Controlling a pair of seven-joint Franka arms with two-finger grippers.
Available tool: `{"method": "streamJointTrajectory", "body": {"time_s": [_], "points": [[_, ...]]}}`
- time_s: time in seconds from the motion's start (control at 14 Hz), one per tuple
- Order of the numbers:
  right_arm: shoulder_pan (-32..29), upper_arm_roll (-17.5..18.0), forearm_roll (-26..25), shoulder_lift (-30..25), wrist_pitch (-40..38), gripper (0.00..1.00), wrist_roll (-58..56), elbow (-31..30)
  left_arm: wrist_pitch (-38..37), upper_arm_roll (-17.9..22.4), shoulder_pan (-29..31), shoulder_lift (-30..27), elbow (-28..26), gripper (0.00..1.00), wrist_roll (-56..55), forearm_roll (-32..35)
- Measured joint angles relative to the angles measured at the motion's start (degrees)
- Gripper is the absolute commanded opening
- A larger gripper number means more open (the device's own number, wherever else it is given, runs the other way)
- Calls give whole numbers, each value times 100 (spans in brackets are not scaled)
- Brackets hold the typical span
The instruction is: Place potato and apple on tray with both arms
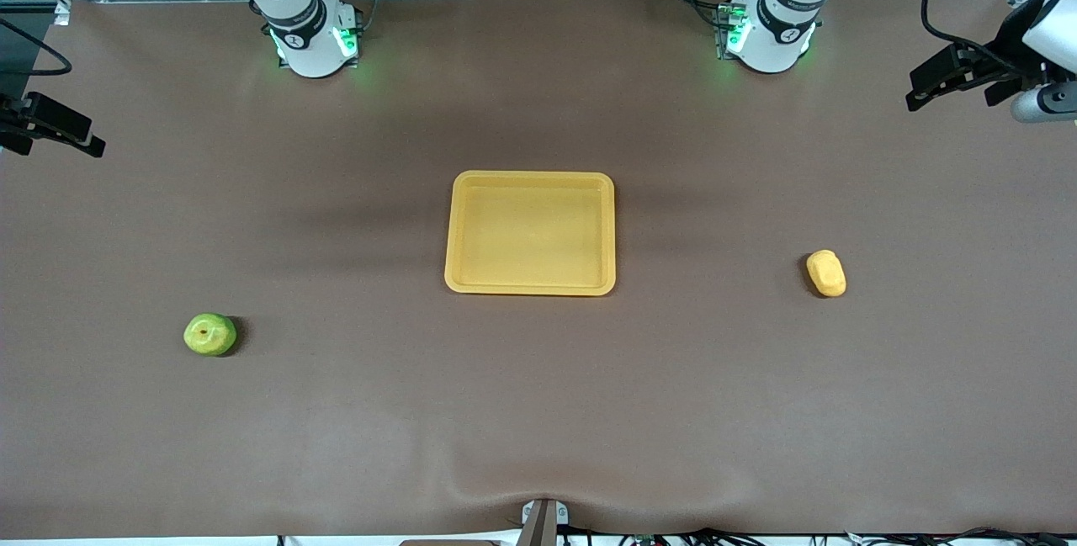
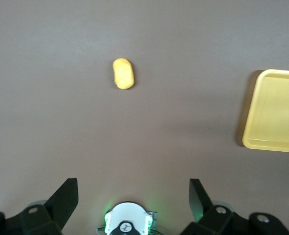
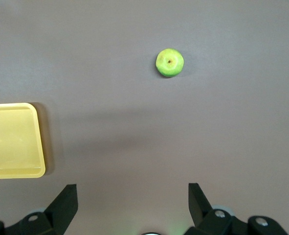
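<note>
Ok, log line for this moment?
tray empty | apple, potato on table | left gripper open | right gripper open

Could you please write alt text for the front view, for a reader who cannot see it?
A yellow-orange tray sits empty at the middle of a brown table. The apple lies toward the right arm's end, nearer the camera than the tray; the potato lies toward the left arm's end. Both arms wait, raised at their own ends of the table.

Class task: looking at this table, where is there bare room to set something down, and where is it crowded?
The tray is empty. Bare cloth lies between it and the apple, and between it and the potato. Nothing on the table is crowded.
</note>
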Motion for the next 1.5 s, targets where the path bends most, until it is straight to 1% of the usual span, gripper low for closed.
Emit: {"method": "streamJointTrajectory", "body": {"time_s": [0.14, 0.29, 0.43, 0.71, 1.0, 1.29, 1.5], "points": [[-5, 1, 0, 0, 0, 100, 0, 0, 120, -13, 0, 11, -96, 100, 0, 57], [-5, 2, -1, 31, 0, 100, -1, -18, 404, -16, 0, 24, -329, 100, 0, 61], [-6, 2, -3, 115, 1, 100, -3, -25, 912, -16, 0, 45, -664, 100, 0, 66], [-45, -2, -7, 197, 38, 100, -5, -25, 2113, -16, 0, 90, -1516, 100, 0, 103], [-55, -4, -9, 200, 64, 100, -5, -25, 2869, -14, 15, 118, -2095, 100, -7, 120], [-59, -5, -21, 255, 70, 100, -5, -27, 4162, -7, 213, 274, -2875, 100, -13, 127], [-63, -7, -34, 402, 142, 100, -5, -35, 4483, -5, 299, 507, -3035, 100, -13, 127]]}}
